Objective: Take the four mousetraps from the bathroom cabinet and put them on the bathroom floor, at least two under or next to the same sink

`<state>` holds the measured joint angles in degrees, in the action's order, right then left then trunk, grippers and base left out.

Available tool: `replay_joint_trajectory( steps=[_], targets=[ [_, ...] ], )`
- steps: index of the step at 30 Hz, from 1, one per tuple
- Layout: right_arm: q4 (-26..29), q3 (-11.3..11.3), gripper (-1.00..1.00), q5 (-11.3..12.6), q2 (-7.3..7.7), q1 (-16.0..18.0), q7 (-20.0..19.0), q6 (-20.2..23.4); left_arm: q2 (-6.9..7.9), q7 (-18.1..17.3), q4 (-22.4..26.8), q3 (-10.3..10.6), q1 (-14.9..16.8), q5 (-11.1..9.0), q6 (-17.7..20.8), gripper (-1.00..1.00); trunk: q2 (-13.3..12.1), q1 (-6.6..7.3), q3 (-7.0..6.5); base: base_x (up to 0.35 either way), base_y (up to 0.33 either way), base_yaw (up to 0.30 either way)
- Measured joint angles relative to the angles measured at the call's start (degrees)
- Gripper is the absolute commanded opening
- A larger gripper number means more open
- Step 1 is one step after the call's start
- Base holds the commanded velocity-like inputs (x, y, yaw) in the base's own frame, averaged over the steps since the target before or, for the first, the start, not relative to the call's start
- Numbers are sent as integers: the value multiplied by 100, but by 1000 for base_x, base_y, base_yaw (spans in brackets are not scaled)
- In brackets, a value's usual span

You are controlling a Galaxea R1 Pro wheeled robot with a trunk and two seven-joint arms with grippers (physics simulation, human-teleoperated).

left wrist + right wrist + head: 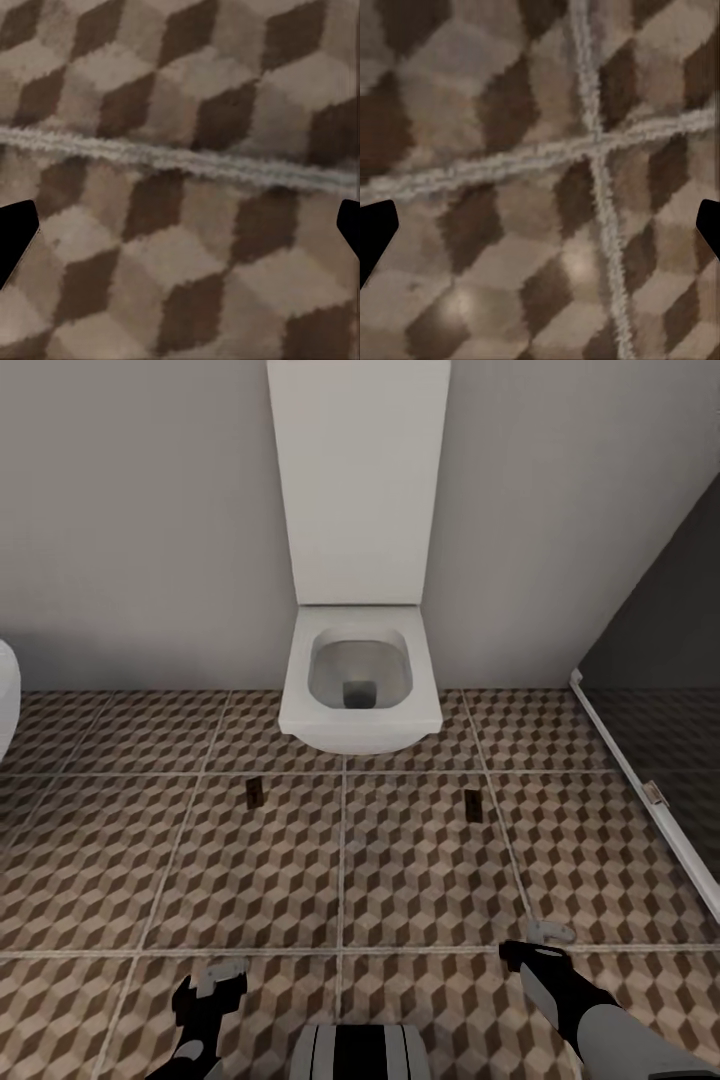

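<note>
Two small flat brown rectangular mousetraps lay on the bathroom floor (420,880) of cube-patterned brown, beige and white tiles, in front of the white square-edged toilet (358,680). The left mousetrap (255,792) sat well ahead of the left gripper (222,972), slightly to its right; the right mousetrap (473,805) sat well ahead of the right gripper (540,940), to its left. Each was too small for its wire parts to be made out. Both had their long axis running away from the robot toward the toilet; which end was which could not be told.

The left gripper hovered low over the tiles, its arm cut off by the lower edge of the head view. In the left wrist view its dark fingertips (15,236) showed at opposite edges, spread wide with nothing between them but floor and one pale grout line. The right gripper's fingertips (376,232) stood likewise wide apart and empty, above a crossing of grout lines.

At the head view's left edge a curved white object (6,695) was cut off, too little visible to identify. At the right, a dark glass panel (660,660) with a white frame ran diagonally, its near end cropped.
</note>
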<state>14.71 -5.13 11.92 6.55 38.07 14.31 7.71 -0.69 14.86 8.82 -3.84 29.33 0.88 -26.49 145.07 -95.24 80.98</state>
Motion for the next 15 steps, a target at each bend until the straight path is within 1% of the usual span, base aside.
replay_joint_trajectory(
  steps=[15],
  targets=[
    [0, -9, 100, -1, 0, 0, -1, -8, 8, 30, 10, -8, 0, -7, 0, 100, -20, 39, -333, 0, 0, 0]
  ],
)
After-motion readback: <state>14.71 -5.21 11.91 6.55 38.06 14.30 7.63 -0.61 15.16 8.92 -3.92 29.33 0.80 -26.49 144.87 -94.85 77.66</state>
